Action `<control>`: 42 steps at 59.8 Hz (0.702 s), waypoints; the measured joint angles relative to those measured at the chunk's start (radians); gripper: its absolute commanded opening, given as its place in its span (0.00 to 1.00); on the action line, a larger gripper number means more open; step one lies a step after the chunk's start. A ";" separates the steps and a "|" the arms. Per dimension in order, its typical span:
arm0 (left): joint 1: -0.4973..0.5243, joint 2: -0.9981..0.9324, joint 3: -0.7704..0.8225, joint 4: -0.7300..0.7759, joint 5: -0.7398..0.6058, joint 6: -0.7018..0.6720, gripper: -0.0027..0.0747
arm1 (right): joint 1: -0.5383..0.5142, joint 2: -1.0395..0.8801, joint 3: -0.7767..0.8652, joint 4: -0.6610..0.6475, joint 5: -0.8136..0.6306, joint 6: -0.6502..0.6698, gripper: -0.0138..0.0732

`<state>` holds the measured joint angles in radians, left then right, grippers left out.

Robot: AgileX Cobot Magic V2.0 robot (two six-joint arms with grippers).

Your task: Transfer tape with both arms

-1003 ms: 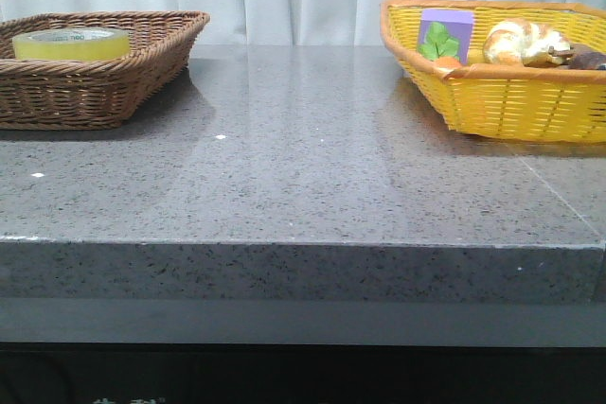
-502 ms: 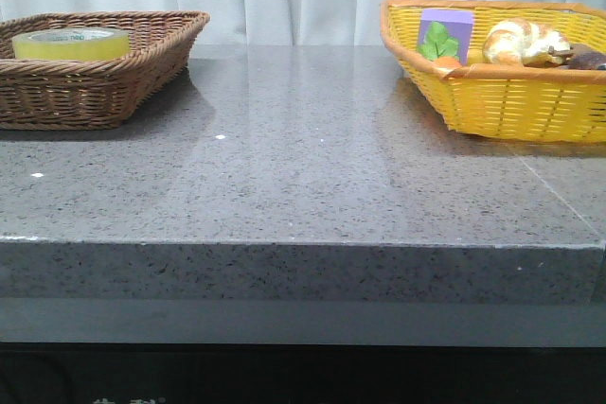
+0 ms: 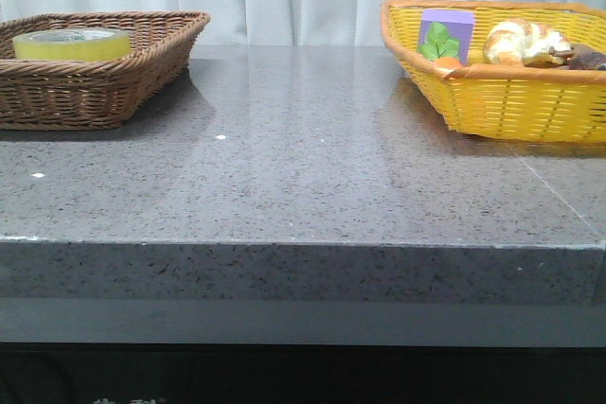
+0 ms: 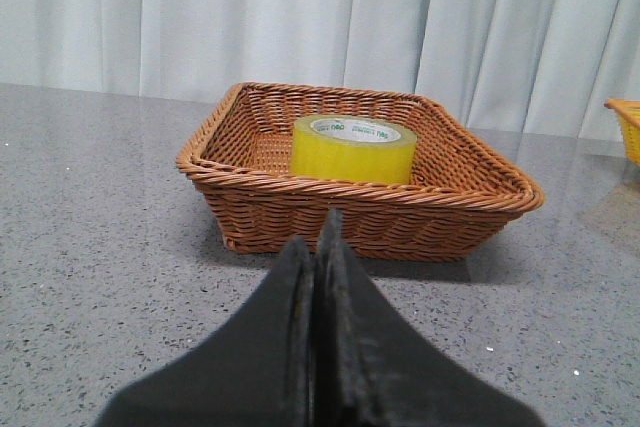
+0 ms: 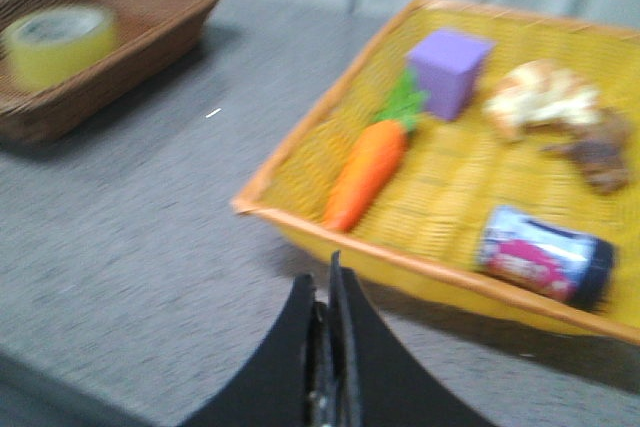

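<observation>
On the left we see the tape (image 3: 71, 44) lying flat in the brown basket (image 3: 142, 68), which sits at the far left of the grey table (image 3: 303, 186); in the front view the basket's near wall hides the roll's lower half, and the frame cuts off the basket's left end. From the left wrist we see the whole roll, green print on its pale core too small to read. The left gripper (image 4: 318, 247) points at the basket's near wall, its fingers pressed together with nothing between them, short of the basket.

Neither arm shows in the front view.

On the right stands the yellow basket (image 3: 511, 101), cut off at the right edge. Over its rim we make out a purple block (image 3: 447, 26), a green leaf and a pale lump. The right wrist view (badly blurred) shows more: a carrot (image 5: 368, 172), the block, a bread-like piece (image 5: 540, 97), a dark scrap and a can (image 5: 545, 259). The right gripper (image 5: 328, 297) is closed on nothing, near the basket's rim.
</observation>
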<state>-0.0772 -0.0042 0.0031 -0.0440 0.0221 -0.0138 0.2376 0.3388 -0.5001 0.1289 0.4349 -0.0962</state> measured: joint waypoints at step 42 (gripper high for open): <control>0.000 0.000 0.000 0.000 -0.002 -0.003 0.01 | -0.196 -0.349 0.527 0.002 -0.381 0.000 0.08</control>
<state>-0.0772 -0.0042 0.0031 -0.0440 0.0202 -0.0164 0.0414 -0.0102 0.0270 0.1312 0.0542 -0.0962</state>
